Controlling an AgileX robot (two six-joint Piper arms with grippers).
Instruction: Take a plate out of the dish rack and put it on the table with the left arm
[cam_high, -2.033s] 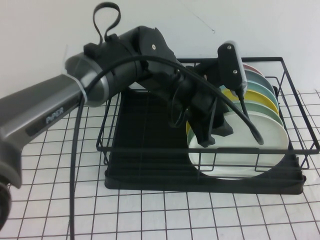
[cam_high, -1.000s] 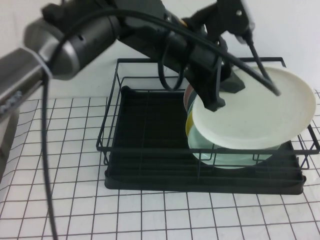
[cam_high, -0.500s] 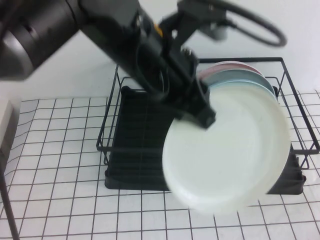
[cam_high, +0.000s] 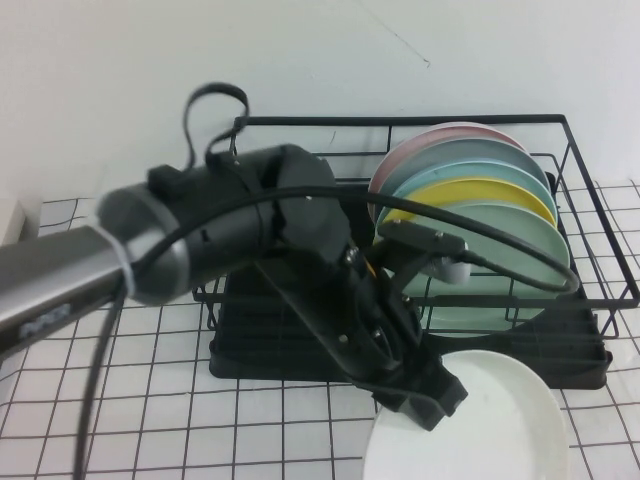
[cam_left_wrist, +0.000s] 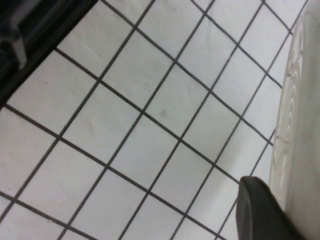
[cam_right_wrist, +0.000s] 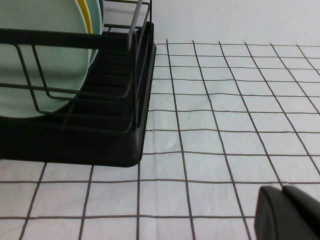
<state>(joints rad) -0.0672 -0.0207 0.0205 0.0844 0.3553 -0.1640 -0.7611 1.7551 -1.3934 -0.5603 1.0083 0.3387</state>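
My left arm (cam_high: 200, 250) reaches down in front of the dish rack (cam_high: 290, 360). My left gripper (cam_high: 428, 400) is shut on the rim of the white plate (cam_high: 490, 425), which sits low over the table (cam_high: 120, 400) by the rack's front right corner. I cannot tell whether the plate touches the cloth. In the left wrist view one finger (cam_left_wrist: 257, 212) lies against the plate's rim (cam_left_wrist: 300, 125) above the grid cloth (cam_left_wrist: 150, 125). My right gripper (cam_right_wrist: 290, 215) is shut and empty, low over the cloth to the right of the rack (cam_right_wrist: 100, 125).
Pink (cam_high: 450, 135), teal (cam_high: 480, 155), yellow (cam_high: 480, 195) and mint green (cam_high: 510, 235) plates stand upright in the rack's right half. A cable loops over the rack's front rail. Grid cloth lies left of the rack and in front of it.
The left arm has lifted the white plate out of the rack, swung it forward over the front rail and is lowering it toward the cloth in front of the rack.
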